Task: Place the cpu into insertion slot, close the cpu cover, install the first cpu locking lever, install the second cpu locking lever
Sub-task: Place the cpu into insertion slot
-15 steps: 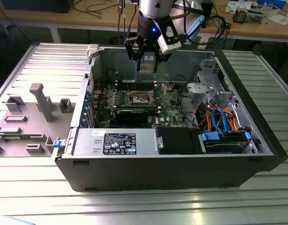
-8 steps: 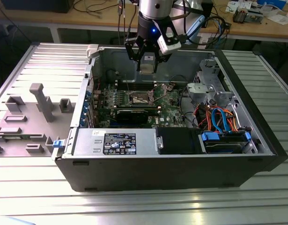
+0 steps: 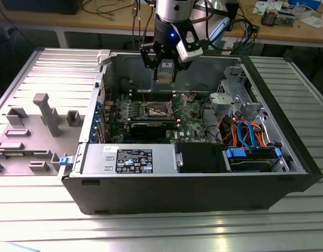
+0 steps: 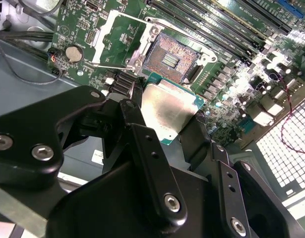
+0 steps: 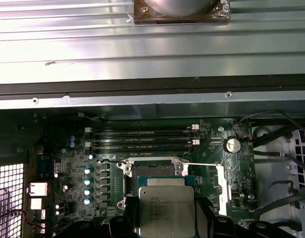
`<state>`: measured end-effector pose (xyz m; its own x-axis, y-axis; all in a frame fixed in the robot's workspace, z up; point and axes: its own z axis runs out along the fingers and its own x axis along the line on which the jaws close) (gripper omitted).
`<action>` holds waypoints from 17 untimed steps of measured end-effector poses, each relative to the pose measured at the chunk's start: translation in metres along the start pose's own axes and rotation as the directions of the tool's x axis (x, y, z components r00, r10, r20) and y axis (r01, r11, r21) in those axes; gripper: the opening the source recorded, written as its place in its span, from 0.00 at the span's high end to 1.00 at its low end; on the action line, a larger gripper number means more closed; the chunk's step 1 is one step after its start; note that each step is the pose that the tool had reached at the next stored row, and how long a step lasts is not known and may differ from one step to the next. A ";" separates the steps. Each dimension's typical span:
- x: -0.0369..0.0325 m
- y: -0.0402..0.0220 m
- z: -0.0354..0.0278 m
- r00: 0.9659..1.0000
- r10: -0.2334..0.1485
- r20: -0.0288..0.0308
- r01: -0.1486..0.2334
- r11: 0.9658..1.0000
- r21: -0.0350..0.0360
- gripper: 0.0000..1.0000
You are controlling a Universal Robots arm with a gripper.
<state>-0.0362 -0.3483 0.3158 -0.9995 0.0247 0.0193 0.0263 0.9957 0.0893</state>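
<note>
Grey sheet steel makes the big open-topped computer case point(image 3: 177, 191), whose walls stand well clear of the small square dark insertion slot with its silver metal rim point(image 4: 171, 58); I expect no trouble there. Around that slot spreads the matt green circuit board point(image 5: 58, 168), bristling with blue-topped capacitors point(image 5: 87, 181). Long black ribbed memory slots point(image 5: 142, 141) run just beside the slot, so a sideways drift on the way down could knock either.

My black, angular metal gripper point(image 3: 165, 76) hangs above the slot, fingers point(image 4: 142, 144) pinched on opposite edges of the small flat square cpu with its dull silver-grey metal top point(image 4: 167, 111). The thin silver cpu cover point(image 4: 105, 34), a shiny square frame plate, is swung open beside the slot, with a thin wire lever point(image 4: 112, 66) near it. I judge a finger could snag either.

Smallest, the chip rides above the slot and apart from it. Its edges look thin and slick, so it could twist in the grip. Landing skewed, it might bend the fine glinting contacts inside the slot. I cannot tell whether it is squared up.
</note>
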 end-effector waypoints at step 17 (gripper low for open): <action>-0.0001 -0.0003 0.0035 1.000 0.000 0.000 0.000 1.000 0.000 0.45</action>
<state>-0.0362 -0.3483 0.3123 -0.9995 0.0247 0.0193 0.0263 0.9957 0.0893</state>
